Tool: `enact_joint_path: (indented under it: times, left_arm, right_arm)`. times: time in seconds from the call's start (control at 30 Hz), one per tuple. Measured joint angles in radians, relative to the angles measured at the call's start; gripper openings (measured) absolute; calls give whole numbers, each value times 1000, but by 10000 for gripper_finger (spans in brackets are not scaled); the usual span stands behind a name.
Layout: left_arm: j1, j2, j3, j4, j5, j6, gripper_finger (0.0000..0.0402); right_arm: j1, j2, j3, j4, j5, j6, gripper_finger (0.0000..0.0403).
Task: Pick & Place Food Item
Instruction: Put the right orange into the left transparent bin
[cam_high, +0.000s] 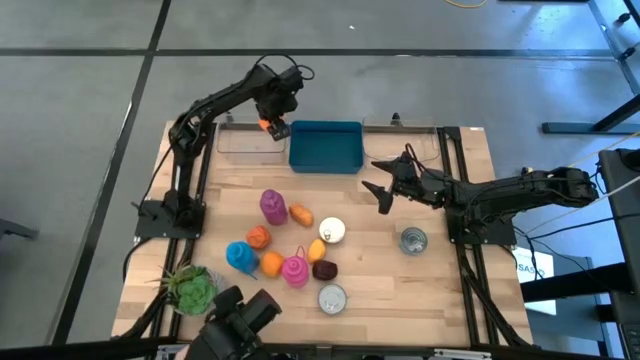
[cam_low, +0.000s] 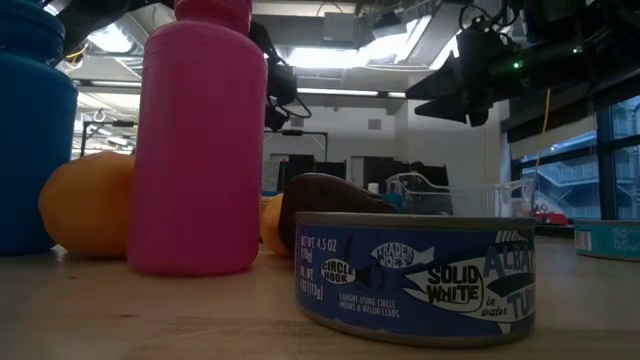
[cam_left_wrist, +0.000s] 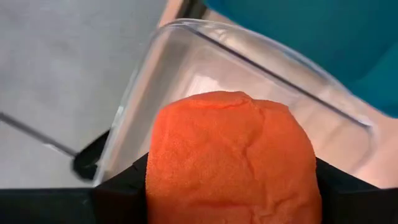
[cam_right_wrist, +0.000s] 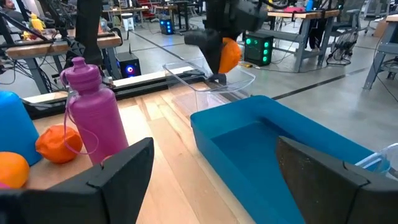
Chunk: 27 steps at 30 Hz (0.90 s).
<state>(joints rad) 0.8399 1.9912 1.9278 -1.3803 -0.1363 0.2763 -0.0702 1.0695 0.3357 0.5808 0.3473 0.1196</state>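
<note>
Transfer is well advanced: left gripper (cam_high: 271, 125) has its jaws closed on the orange food item (cam_left_wrist: 233, 158), held above the clear container (cam_high: 246, 139) just left of the blue bin (cam_high: 325, 146); release remains. Right of that bin, right gripper (cam_high: 381, 187) waits, jaws open and empty.

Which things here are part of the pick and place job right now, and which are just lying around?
In the job:
- left tool, shut on the orange textured food item
- clear plastic bin just beneath it

Lying about:
- blue plastic bin
- purple plastic bottle
- pink plastic bottle
- tuna tin
- green leafy toy
- right tool, open, waiting
</note>
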Motion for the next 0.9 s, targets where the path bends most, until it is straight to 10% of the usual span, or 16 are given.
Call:
enact_joint_path:
  times: [0.4, 0.67, 0.9]
  left_arm:
    - [56, -297, -265, 285, 227, -4, 218]
    - [66, -535, -667, 634, 210, -50, 218]
    - [66, -525, -729, 673, 181, -79, 222]
  right_arm:
    - [0, 0, -42, 40, 4, 8, 334]
    - [0, 0, -43, 88, 0, 5, 334]
    - [0, 0, -43, 91, 0, 8, 334]
